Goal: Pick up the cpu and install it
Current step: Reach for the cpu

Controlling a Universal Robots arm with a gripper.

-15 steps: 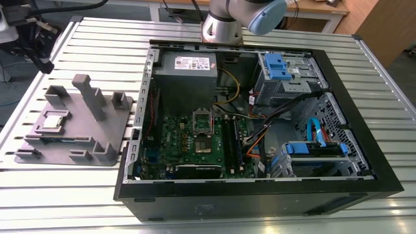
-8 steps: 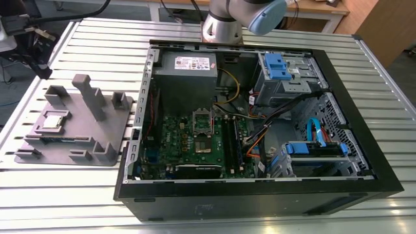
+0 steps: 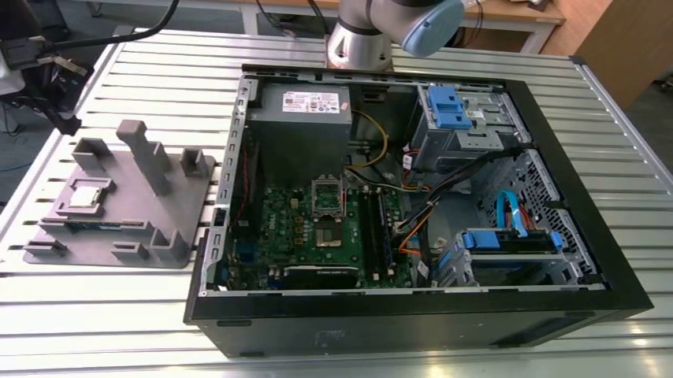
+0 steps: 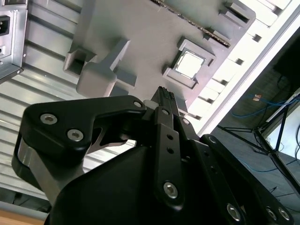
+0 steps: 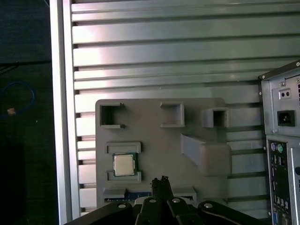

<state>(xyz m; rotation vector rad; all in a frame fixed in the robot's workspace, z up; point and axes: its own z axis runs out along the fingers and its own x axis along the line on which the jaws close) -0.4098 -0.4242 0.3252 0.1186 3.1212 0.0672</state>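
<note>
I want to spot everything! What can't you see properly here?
- Arm: cut off by the top edge, exterior view.
- Tray, near edge: hidden behind the claw, first wrist view.
- Socket pins: too small, exterior view.
- Cpu markings: too small, both wrist views.
- Case: cut off by the picture edge, first wrist view.

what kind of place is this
Likely a robotics lab bench for PC assembly: an open computer case on a slatted metal table, a grey holder tray carrying the cpu.

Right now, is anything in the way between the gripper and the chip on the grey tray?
Nothing I can see. The chip lies uncovered in its pocket on the tray, with only open air between it and the gripper.
</note>
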